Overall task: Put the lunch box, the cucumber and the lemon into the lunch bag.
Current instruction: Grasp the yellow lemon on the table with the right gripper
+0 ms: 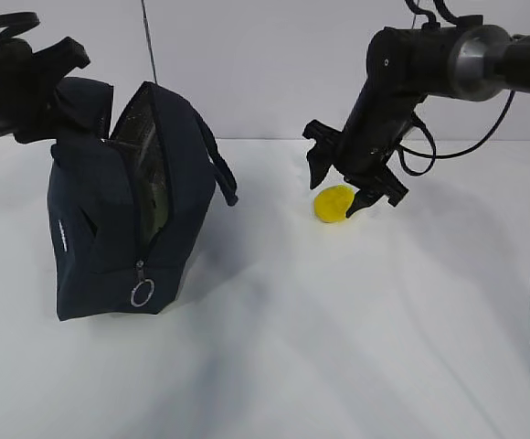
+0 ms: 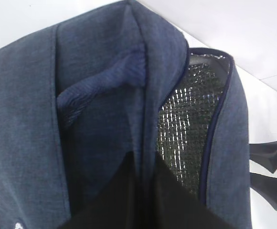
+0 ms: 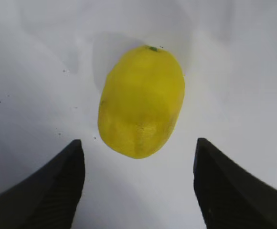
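the two black fingers [image 3: 57, 191] of the right gripper [image 1: 345, 180] are spread wide and hold nothing. between their tips, a little further away on the table, lies the small bright yellow oval lemon [image 3: 142, 101], with free space on both sides. in the exterior view this gripper hangs over the lemon [image 1: 334, 203], pointing down at a slant, on the right part of the white table [image 1: 338, 347].

the fingers of the left gripper [image 1: 59, 96] are pressed together on the fabric at the top edge of the large dark navy fabric lunch bag [image 1: 123, 206]. the bag stands on the left of the table, well apart from the lemon. its zipper is open, the silver ring pull [image 1: 142, 293] hangs low, and the silvery lining [image 2: 191, 129] shows inside.
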You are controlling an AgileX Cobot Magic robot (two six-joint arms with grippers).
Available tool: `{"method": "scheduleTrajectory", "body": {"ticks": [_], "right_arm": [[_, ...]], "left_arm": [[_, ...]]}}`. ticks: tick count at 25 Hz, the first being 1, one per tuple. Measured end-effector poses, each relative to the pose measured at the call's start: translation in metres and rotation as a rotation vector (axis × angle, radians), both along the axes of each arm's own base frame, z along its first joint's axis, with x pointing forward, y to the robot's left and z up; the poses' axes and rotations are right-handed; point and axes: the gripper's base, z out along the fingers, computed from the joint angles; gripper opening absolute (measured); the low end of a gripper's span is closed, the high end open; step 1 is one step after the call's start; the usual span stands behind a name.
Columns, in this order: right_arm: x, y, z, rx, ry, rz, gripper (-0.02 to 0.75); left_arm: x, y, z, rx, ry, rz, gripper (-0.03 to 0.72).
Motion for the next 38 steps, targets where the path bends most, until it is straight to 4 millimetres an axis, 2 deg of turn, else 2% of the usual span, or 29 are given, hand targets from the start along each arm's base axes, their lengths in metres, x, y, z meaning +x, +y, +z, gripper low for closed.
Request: {"method": "scheduleTrajectory", "body": {"ticks": [8, 15, 25, 38], "right_arm": [[0.003, -0.001, -0.001, 0.025, -0.009, -0.064, 0.593], [0.004, -0.001, -0.018, 0.025, 0.029, -0.103, 0.595], [0.008, -0.004, -0.026, 0.028, 0.024, -0.148, 0.596], [0.013, -0.009, -0.025, 0.022, -0.020, -0.169, 0.590]], "left_arm": [[0.000, 0.000, 0.000, 0.000, 0.000, 0.000, 0.004], [0.000, 0.000, 0.000, 0.000, 0.000, 0.000, 0.004], [0.000, 0.000, 0.000, 0.000, 0.000, 0.000, 0.004], [0.000, 0.000, 0.000, 0.002, 0.000, -0.001, 0.004]]}}
